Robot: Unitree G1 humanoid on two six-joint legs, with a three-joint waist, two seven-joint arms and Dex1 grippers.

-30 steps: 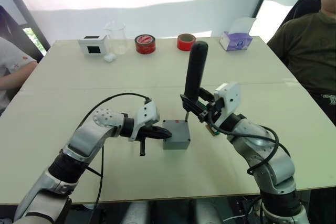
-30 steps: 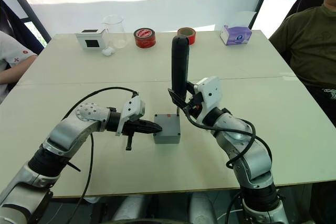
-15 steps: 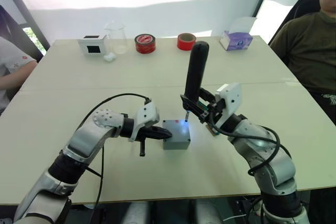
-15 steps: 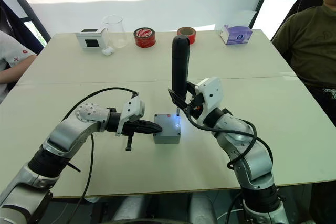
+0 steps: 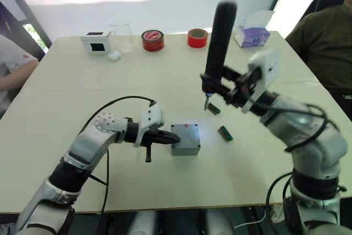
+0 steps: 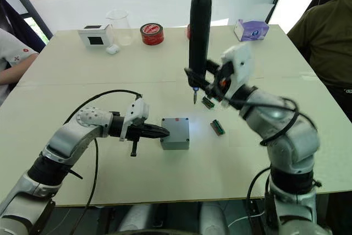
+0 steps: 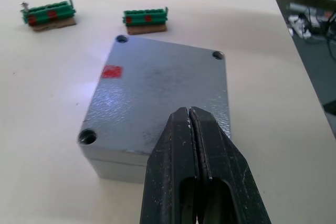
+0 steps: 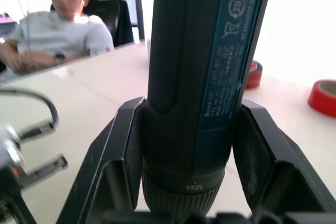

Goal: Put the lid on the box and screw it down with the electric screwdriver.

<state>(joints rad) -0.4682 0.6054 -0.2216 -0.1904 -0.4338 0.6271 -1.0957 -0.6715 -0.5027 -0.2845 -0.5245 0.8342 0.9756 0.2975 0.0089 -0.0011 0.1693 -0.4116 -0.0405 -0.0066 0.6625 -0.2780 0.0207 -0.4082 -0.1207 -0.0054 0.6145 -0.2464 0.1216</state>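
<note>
Box [image 6: 176, 132] with lid [image 7: 165, 85] seated. Left gripper [image 7: 190, 129], jaws closed and empty, presses its near edge. Right gripper [image 8: 184, 145] clamps the upright electric screwdriver [image 6: 199, 37], apparently above and beyond the box.

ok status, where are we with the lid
Left end effector shut, pressing lid on box. Right end effector holds electric screwdriver clear above table.

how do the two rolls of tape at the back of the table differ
The left tape roll looks bigger and carries dark markings on its red outer face; the right tape roll looks smaller and plain red. The left one sits beside the clear beaker, the right one nearer the purple tissue box. Both are red and lie flat with the hole facing up.
</note>
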